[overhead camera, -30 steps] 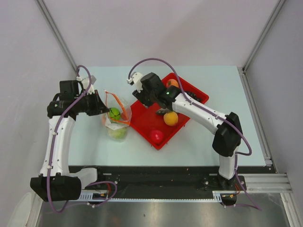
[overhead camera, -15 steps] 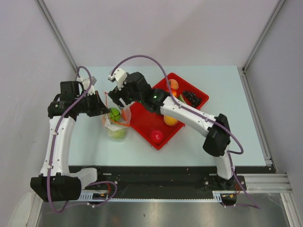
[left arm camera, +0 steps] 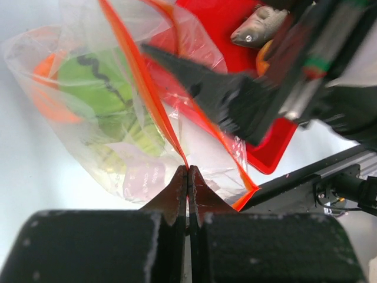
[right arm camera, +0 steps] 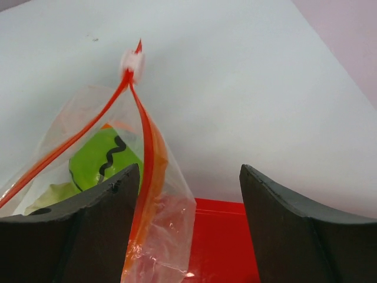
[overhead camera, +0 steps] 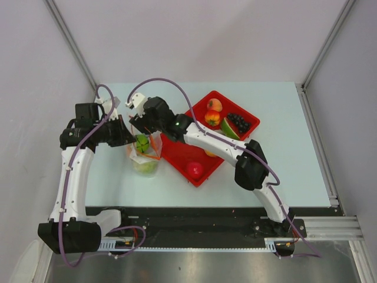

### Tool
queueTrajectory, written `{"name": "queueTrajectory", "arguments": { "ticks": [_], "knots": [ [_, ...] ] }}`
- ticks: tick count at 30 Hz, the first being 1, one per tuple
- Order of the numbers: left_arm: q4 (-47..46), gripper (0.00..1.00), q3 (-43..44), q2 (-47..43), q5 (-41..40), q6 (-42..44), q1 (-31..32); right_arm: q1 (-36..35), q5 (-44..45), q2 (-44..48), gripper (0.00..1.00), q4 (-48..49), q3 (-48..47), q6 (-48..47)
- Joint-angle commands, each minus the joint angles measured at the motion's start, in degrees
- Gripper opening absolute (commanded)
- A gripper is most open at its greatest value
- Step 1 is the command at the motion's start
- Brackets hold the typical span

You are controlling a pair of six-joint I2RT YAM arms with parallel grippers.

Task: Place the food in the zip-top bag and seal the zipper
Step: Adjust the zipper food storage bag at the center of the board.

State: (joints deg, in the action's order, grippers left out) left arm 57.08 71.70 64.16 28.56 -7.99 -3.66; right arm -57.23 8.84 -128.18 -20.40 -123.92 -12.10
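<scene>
Left fingers [left arm camera: 179,191] clamp the zipper [left arm camera: 144,88] of the zip-top bag [left arm camera: 135,177] | right fingers [right arm camera: 288,236] gape empty above its mouth | keep your pinch taut.

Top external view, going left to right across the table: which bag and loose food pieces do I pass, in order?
zip-top bag → red tomato → peach → dark grapes

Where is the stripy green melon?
In the top view, the melon sits inside the clear bag, on the left side, right beside the red tray.
</scene>
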Motion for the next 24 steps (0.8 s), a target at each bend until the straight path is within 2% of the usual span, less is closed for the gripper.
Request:
{"name": "queueTrajectory", "arguments": {
  "ticks": [1,6,10,16,19,24],
  "knots": [
    [-0.8,0.0,-0.2,-1.3,-3.2,0.2,0.1,1.7,2.5,3.6,0.69,-1.0,-4.2,-2.7],
    [-0.9,0.0,0.8,-0.9,-5.7,-0.2,0.1,5.8,1.0,4.6,0.64,-6.6,-3.8,-4.1],
    [-0.9,0.0,0.8,-0.7,-7.9,-0.4,0.1,9.3,-3.7,5.8,0.61,-10.4,-3.1,-3.3],
    [-1.0,0.0,1.2,-0.4,-9.7,-0.4,0.1,12.8,-18.3,8.5,0.54,-13.6,0.3,-5.4],
    [-0.9,0.0,1.8,-0.4,-10.4,0.1,0.0,15.8,-27.2,8.9,0.54,-15.7,0.7,-10.2],
    [-1.3,0.0,2.1,-0.1,-8.3,0.2,0.1,20.1,-36.2,9.9,0.57,-14.3,1.4,-17.1]
  ]
}}
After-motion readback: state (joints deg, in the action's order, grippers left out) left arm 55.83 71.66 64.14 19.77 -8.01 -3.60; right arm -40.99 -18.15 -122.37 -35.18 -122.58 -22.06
